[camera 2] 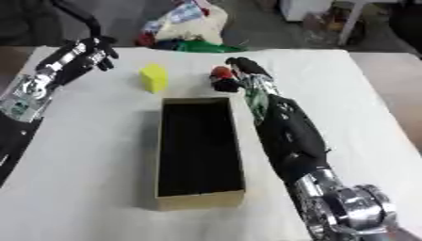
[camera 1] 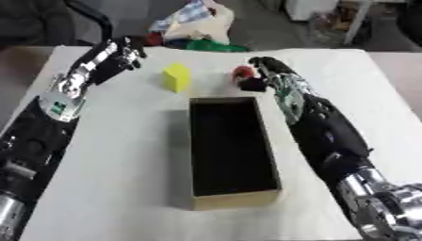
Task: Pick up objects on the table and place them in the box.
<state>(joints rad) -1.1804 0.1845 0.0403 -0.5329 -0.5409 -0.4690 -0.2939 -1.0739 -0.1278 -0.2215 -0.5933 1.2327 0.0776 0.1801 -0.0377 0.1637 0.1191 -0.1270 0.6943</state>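
Box [camera 1: 233,200]: open-topped, mid-table, dark interior, nothing visible inside.
Yellow block [camera 1: 176,77]: on the table beyond the box.
Right hand [camera 1: 265,70]: fingers open beside a red object [camera 1: 241,72].
Left hand [camera 1: 119,56]: fingers open, holding nothing.
Table [camera 1: 115,155]: white cover.

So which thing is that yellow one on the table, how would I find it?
Start at the open brown box in the middle of the white table. Look past its far left corner: the yellow block stands there alone, between the robot's left hand and the red object at the right hand. It is the only yellow thing there, and no hand touches it.
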